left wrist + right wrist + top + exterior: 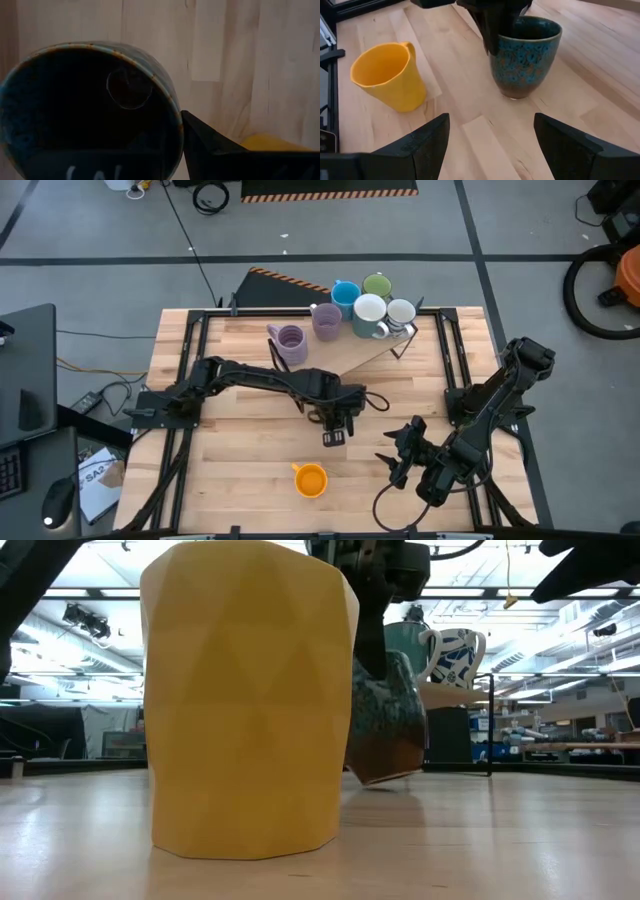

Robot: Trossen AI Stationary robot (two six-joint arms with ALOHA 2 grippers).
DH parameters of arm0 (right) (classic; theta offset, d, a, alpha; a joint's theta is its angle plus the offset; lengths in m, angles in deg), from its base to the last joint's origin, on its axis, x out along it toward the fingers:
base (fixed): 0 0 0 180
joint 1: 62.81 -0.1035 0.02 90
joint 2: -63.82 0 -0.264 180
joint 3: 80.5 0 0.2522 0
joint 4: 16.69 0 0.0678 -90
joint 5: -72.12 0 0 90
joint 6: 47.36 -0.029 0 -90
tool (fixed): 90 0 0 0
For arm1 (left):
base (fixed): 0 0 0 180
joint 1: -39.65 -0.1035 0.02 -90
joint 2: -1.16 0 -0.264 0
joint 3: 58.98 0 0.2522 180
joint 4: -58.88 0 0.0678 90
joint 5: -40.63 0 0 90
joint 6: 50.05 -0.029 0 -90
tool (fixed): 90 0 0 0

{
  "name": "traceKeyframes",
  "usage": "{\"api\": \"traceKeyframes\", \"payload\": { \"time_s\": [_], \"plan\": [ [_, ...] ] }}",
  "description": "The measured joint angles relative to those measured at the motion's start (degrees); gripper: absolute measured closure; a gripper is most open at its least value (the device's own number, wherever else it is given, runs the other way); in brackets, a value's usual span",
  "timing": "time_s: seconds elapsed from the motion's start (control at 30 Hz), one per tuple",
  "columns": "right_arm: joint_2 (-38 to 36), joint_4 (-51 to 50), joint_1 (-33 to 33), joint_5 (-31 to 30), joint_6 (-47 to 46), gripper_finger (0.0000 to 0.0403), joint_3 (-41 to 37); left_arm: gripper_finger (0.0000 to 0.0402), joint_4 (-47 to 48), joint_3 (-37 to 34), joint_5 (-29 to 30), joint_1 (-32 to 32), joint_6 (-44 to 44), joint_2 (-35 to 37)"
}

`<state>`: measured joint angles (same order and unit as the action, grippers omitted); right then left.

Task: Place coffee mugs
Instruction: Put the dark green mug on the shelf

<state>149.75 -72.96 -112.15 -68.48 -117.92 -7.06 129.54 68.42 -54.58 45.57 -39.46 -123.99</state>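
The left gripper (337, 423) sits near the middle of the table (230, 470), its fingers pinching the rim of the dark mug (522, 55) — one finger inside the cup, one outside. In the low view that mug (385, 720) is tilted, one edge of its base off the wood. Its glaze is speckled blue-green over a brown foot.

The orange mug (311, 479) stands upright on the table at about 7 o'clock from the left gripper, near it but apart. In the right wrist view its handle (410, 49) points away from the camera, and it (387, 75) stands beside the dark mug without touching it.

The right gripper (405, 455) hovers at about 4 o'clock from the left gripper, fingers spread wide and holding nothing; both dark fingers (427, 140) frame the two mugs ahead.

At the table's 12 o'clock edge the other mugs cluster on a raised wooden board (360, 355) — two purple mugs (290, 342) toward 11 o'clock, then a blue mug (345, 294), a green mug (377, 284), a teal mug (369, 313) and a white mug (400, 314) with a blue pattern, packed close together.
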Motion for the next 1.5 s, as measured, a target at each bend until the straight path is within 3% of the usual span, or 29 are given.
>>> {"api": "traceKeyframes", "payload": {
  "time_s": [0.37, 0.87, 1.3, 1.5],
  "plan": [
    [0.0, 0.66, 0.0, -0.37, 0.19, 0.0108, 0.0, 0.0351, -0.22, 0.03, -0.7, 0.47, -1.44, -0.53],
    [0.02, 0.89, 0.0, -0.74, 0.28, 0.0108, 0.0, 0.0262, -0.5, 0.01, 1.58, 1.6, -3.67, -0.69],
    [0.04, 0.87, 0.0, -0.88, 0.39, 0.0108, 0.0, 0.0234, -0.39, 0.23, 5.52, 3.92, -8.72, 1.3],
    [0.04, 1.13, 0.0, -0.98, 0.54, 0.0108, 0.0, 0.0234, 0.3, 4.18, 5.65, 4.03, -11.08, 1.59]
  ]
}}
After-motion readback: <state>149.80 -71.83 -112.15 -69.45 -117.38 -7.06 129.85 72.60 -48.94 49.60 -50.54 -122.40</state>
